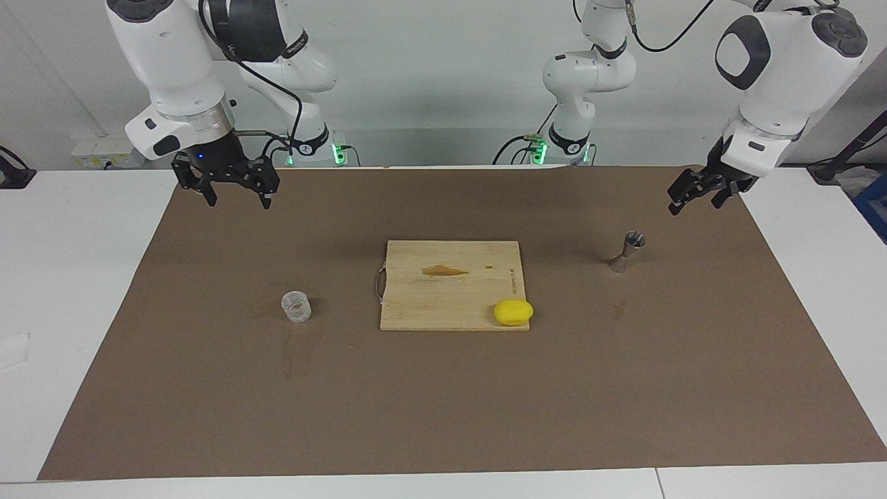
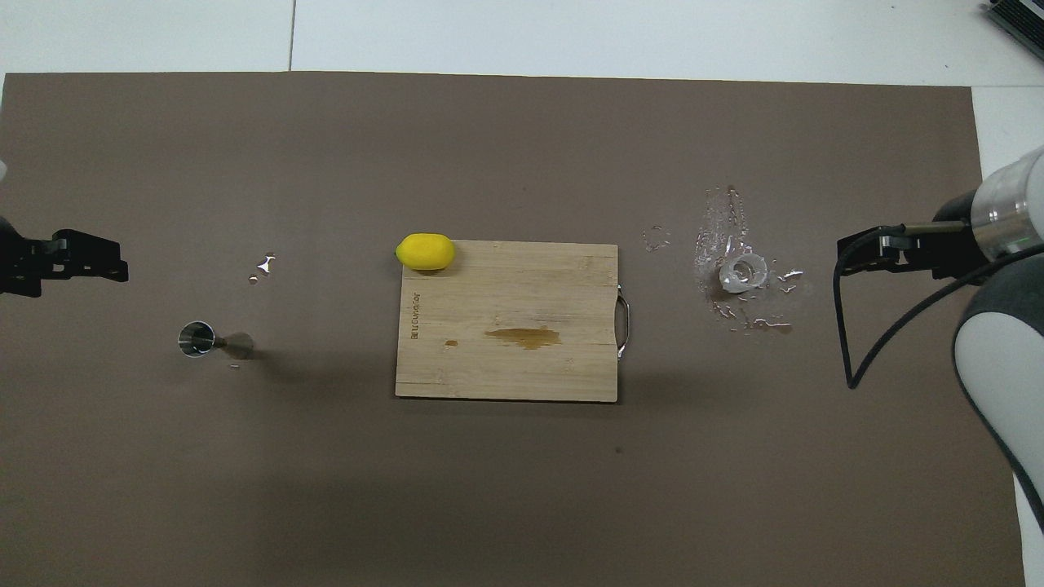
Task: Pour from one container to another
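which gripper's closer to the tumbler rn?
Right. The right gripper hangs over the mat at the tumbler's end; the left gripper hangs near the jigger.

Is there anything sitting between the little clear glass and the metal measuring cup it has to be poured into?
Yes. The wooden cutting board, with a lemon on its corner, lies between the tumbler and the jigger.
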You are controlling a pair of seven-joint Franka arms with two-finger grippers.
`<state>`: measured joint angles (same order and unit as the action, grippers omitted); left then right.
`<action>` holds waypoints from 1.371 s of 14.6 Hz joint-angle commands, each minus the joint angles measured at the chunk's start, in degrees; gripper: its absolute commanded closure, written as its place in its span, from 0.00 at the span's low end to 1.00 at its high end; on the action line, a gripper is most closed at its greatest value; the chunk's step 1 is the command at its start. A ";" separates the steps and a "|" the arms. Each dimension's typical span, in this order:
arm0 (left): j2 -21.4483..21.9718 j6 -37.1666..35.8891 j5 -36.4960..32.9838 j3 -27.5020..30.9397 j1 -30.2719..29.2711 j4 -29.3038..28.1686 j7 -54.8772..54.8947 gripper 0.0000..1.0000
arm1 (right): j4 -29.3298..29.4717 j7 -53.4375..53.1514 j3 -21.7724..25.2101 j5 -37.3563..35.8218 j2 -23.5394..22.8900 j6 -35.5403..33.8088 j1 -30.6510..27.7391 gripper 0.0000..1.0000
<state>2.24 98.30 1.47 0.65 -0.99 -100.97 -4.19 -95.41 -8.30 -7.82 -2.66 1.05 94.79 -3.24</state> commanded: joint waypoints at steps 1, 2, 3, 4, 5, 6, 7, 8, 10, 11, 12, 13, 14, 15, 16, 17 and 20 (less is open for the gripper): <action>0.66 -0.83 -1.03 0.14 0.55 0.16 -0.82 0.00 | -1.09 0.74 -0.26 -0.42 1.15 0.05 -0.54 0.00; 0.66 -0.74 -1.03 0.14 0.55 0.16 -0.91 0.00 | -1.00 0.74 -0.26 -0.42 1.15 0.05 -0.54 0.00; 0.66 -0.82 -1.03 0.14 0.55 0.16 -0.91 0.00 | -1.00 0.74 -0.26 -0.42 1.15 0.05 -0.54 0.00; 0.66 -0.74 -1.03 0.14 0.55 0.16 -0.91 0.00 | -1.00 0.74 -0.26 -0.42 1.15 0.05 -0.54 0.00; 0.66 -0.56 -1.03 0.14 0.55 0.16 -0.91 0.00 | -1.00 0.74 -0.26 -0.42 1.15 0.05 -0.54 0.00; 0.66 -0.21 -1.03 0.05 0.46 0.08 -0.91 0.00 | -1.00 0.83 -0.26 -0.42 1.15 0.05 -0.54 0.00; 0.57 -0.12 -1.03 -0.04 0.55 -0.01 -1.00 0.00 | -1.09 0.74 -0.26 -0.42 1.15 0.05 -0.54 0.00; 0.57 -0.21 -1.03 -0.04 0.64 -0.19 -1.00 0.00 | -1.00 0.74 -0.26 -0.42 1.15 0.05 -0.54 0.00; 0.66 0.14 -1.03 -0.04 0.64 -0.45 -0.91 0.00 | -1.00 0.74 -0.26 -0.42 1.15 0.05 -0.54 0.00; 0.66 0.23 -1.03 -0.04 0.64 -0.54 -0.91 0.00 | -1.00 0.74 -0.26 -0.42 1.15 0.05 -0.54 0.00; 0.74 0.23 -1.03 -0.12 0.64 -0.63 -1.00 0.00 | -1.00 0.74 -0.26 -0.42 1.15 0.05 -0.54 0.00; 0.83 0.23 -1.03 -0.13 0.55 -0.63 -1.00 0.00 | -1.00 0.74 -0.26 -0.42 1.15 0.05 -0.54 0.00; 0.83 0.23 -1.03 -0.13 0.64 -0.63 -1.09 0.00 | -1.00 0.74 -0.26 -0.42 1.15 0.05 -0.54 0.00; 0.83 0.05 -1.03 -0.13 0.38 -0.63 -0.74 0.00 | -1.00 0.74 -0.26 -0.42 1.15 0.05 -0.54 0.00; 0.83 0.05 -1.03 -0.04 0.37 -0.63 -1.00 0.00 | -1.09 0.74 -0.26 -0.42 1.15 0.05 -0.54 0.00; 1.01 -0.12 -1.03 -0.04 0.37 -0.71 -1.00 0.00 | -1.00 0.74 -0.26 -0.42 1.15 0.05 -0.54 0.00; 1.01 -0.30 -1.03 -0.04 0.11 -0.63 -0.91 0.00 | -1.09 0.74 -0.26 -0.42 1.15 0.05 -0.54 0.00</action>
<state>2.26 98.31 1.45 0.49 -1.02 -100.98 -4.30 -95.41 -8.30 -7.82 -2.66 1.05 94.79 -3.24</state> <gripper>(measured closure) 0.000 0.000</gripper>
